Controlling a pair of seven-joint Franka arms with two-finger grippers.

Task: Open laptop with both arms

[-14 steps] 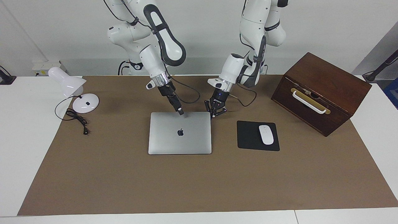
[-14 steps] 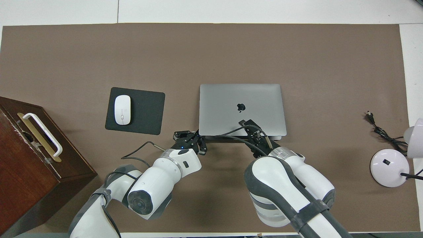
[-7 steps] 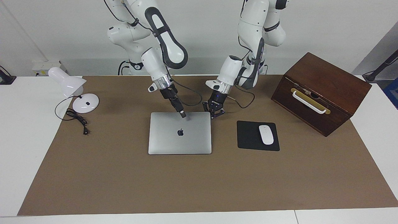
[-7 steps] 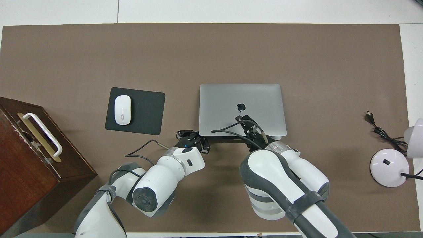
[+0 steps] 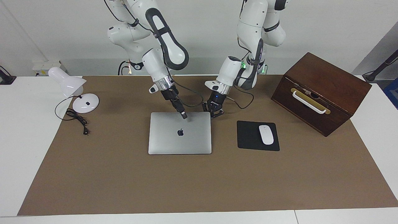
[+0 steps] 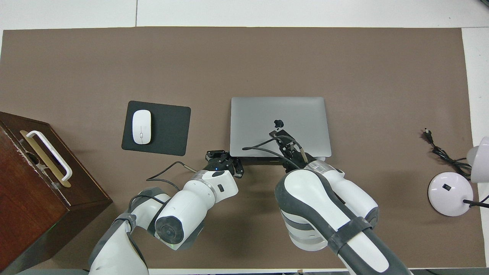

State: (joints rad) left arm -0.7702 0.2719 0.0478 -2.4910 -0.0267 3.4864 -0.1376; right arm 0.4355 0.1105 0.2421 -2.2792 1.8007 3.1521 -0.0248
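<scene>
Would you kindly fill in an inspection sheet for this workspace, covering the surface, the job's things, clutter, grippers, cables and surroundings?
Surface: brown mat on a white table.
Job's things: laptop, lid partly raised, on the mat.
Clutter: black mouse pad with a white mouse toward the left arm's end; wooden box with a white handle at that end; white desk lamp at the right arm's end.
Grippers: right gripper open above the lid near the laptop's robot-side edge; left gripper shut, at the laptop's robot-side corner.
Cables: lamp cord loose on the mat; cables hang at both wrists.
Surroundings: white wall, a white box by it, a black stand beyond the table.
</scene>
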